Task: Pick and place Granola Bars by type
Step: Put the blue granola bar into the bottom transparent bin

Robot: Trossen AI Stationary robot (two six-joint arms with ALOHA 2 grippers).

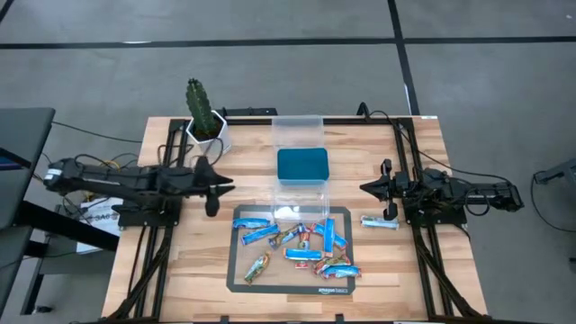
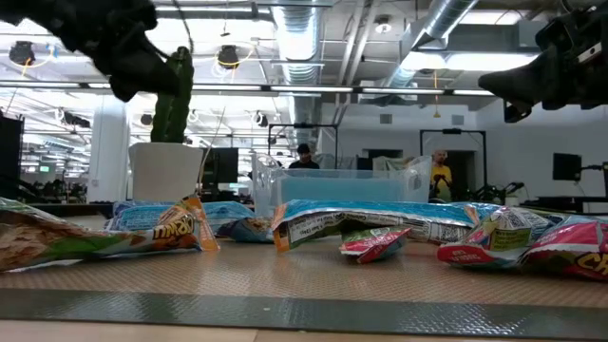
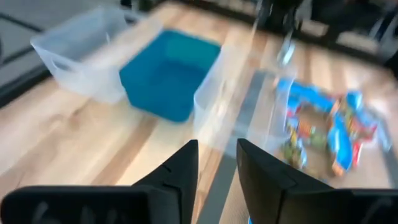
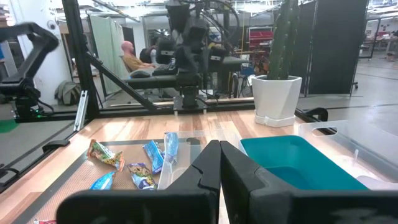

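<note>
Left gripper (image 1: 222, 187) open, empty; Granola Bars (image 1: 297, 245) piled on mat (image 1: 236, 279).

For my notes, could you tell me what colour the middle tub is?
The middle tub is teal; the high view shows it best.

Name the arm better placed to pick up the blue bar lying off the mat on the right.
Right. The right gripper hangs beside that lone blue bar, off the mat. The left gripper sits across the table, beyond the tubs.
</note>
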